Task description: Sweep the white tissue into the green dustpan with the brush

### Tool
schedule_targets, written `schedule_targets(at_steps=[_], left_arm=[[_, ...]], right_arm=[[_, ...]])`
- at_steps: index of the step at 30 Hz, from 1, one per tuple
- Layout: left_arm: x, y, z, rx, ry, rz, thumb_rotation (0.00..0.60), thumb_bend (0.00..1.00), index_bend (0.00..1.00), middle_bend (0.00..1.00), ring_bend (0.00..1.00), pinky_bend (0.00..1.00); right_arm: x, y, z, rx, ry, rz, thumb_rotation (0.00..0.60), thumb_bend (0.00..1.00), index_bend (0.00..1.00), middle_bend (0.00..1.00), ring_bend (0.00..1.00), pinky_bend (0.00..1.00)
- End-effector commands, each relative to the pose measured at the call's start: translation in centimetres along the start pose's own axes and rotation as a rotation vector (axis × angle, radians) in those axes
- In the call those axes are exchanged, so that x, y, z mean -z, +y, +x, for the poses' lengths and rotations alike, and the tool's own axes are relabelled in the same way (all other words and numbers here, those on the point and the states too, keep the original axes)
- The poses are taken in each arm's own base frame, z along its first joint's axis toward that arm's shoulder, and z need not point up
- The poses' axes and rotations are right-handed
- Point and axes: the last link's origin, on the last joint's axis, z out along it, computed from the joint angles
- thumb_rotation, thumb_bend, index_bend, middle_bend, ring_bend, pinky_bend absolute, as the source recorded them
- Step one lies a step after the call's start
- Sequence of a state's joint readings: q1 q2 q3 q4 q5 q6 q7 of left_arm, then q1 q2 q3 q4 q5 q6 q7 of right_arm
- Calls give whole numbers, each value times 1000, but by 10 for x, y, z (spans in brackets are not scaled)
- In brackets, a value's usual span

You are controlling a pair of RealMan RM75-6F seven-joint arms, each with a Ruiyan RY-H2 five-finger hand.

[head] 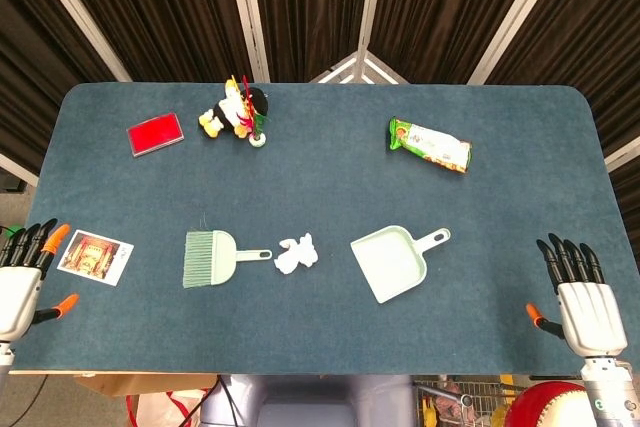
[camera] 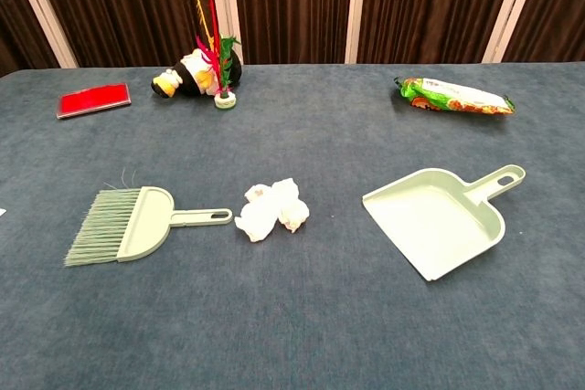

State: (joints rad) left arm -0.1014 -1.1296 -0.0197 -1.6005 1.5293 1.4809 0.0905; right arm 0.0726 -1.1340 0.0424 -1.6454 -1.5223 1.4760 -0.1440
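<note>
Head view: my left hand [head: 18, 282] is sitting at the lower left edge, fingers spread, holding nothing; my right hand [head: 577, 292] is doing likewise at lower right. The pale green plastic brush [head: 212, 257], crumpled white tissue [head: 296, 253] and pale green plastic dustpan [head: 393, 263] are lying in a row mid-frame, tissue between.

Chest view: neither hand is showing; same row. Nothing started, I judge; next calls for gripping the dustpan handle.
</note>
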Motion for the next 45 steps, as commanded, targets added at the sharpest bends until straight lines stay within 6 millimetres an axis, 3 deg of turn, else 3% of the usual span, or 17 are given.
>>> schedule_targets(at_steps=[1,7,11,13,17,21,24,36,45], left_arm=[[0,0,0,3,0,2,600,0,0,0,0,10],[2,0,1,-1,2,3,600,0,0,0,0,10],[2,0,2,2,-1,5,600,0,0,0,0,10],[2,0,2,1,-1,6,600,0,0,0,0,10],[1,-1,2,2,-2,14,600,0,0,0,0,10],[1,-1,1,4,-11,24,600,0,0,0,0,10],[0,-1,1,4,-15,25,600,0,0,0,0,10],[-1,1,0,0,-28,27,600,0,0,0,0,10],[-2,-1,-1,-3,-38,41,600,0,0,0,0,10]], right_arm=[[0,2,0,-1,-5,4,600,237,0,0,0,0],[-1,-3,0,-14,1,22,600,237,0,0,0,0],[-11,-11,-1,-1,11,63,600,237,0,2,3,0],[-20,-18,-1,-2,20,85,600,237,0,45,50,32],[-42,-30,-5,5,35,110,600,237,9,343,349,254],[-68,-43,-13,13,21,119,600,271,155,664,671,589],[-86,-53,-21,19,-3,127,600,306,216,792,789,675],[-131,-87,-54,120,-115,157,600,308,310,818,811,681],[-141,-106,-74,178,-183,202,600,321,317,820,812,681]])
